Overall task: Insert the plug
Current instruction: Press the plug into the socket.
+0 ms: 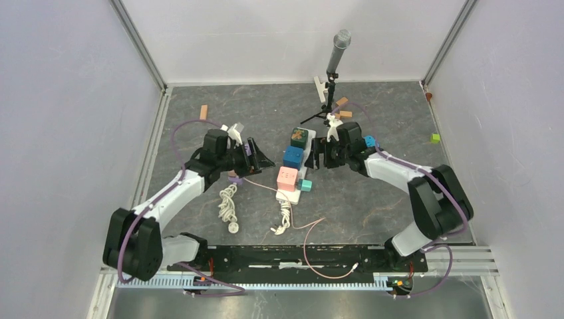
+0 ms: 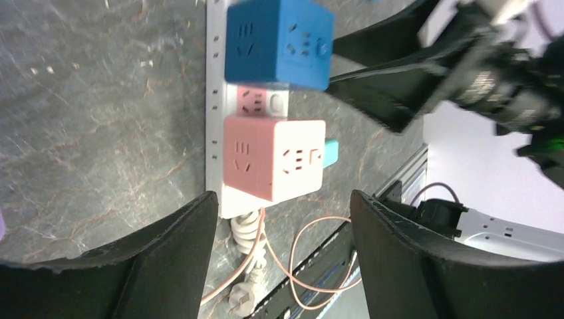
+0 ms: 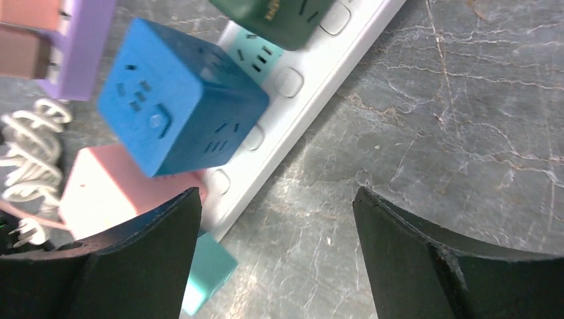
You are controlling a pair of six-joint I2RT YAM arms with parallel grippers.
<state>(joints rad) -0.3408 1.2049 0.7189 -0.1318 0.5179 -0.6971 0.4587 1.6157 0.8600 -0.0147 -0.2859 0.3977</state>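
Observation:
A white power strip (image 1: 307, 159) lies mid-table with a green cube adapter (image 1: 298, 138), a blue cube adapter (image 1: 292, 157) and a pink cube adapter (image 1: 286, 178) standing on it. A small teal plug (image 1: 305, 185) sits at the pink cube's right side. My left gripper (image 1: 264, 160) is open and empty just left of the strip. The left wrist view has the pink cube (image 2: 273, 159) between the open left gripper (image 2: 282, 212) jaws, farther out. My right gripper (image 1: 315, 154) is open and empty just right of the strip. The right wrist view shows the blue cube (image 3: 179, 100) and the teal plug (image 3: 209, 269).
A coiled white cable (image 1: 228, 203) ending in a plug (image 1: 233, 227) lies left of the strip. The strip's own coiled cord (image 1: 284, 216) and a thin pink wire (image 1: 312, 246) lie near the front. A microphone stand (image 1: 330, 80) and small blocks (image 1: 203, 111) are at the back.

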